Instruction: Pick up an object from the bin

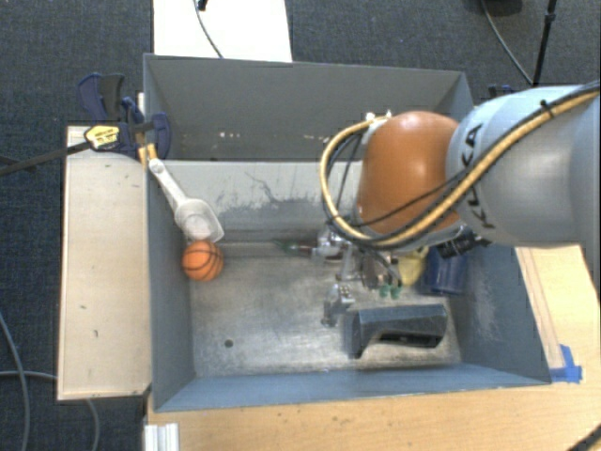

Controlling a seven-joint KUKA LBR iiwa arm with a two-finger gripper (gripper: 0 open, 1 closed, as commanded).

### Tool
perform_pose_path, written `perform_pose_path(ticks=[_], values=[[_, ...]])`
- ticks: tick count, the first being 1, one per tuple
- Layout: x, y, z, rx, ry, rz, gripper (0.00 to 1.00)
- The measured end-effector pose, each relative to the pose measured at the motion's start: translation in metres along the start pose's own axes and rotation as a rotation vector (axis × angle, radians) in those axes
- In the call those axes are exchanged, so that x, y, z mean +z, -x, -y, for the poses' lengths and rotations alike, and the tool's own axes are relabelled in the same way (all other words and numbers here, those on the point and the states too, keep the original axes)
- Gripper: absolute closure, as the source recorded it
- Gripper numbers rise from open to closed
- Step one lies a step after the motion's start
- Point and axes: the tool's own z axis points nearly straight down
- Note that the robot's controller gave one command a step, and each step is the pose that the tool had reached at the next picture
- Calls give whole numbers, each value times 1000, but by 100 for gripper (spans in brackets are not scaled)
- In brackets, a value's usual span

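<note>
Grey metal bin (282,111) holds one orange ball (202,261) touching one white plastic scoop (184,207), left. Jaws, opening impossible to tell, hang mid-bin beside one dark rectangular block (399,330); one blue object (447,275) lies behind it.

Scoop (188,209): left side of bin (282,101), handle toward the left wall.
Ball (202,261): touching the scoop's bowl, in front of it.
Block (399,327): front right, near the front wall.
Gripper (343,294): mid-bin, just beside the block's left end.
</note>
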Motion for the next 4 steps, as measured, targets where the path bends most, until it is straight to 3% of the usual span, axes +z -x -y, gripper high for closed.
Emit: perform_pose_path(ticks=[1, 2, 3, 4], values=[[0, 0, 0, 1, 0, 0, 0], [32, -25, 33, -22, 1, 4, 0], [55, -40, 59, -8, -3, -7, 0], [53, -47, 87, -145, 0, -2, 0]])
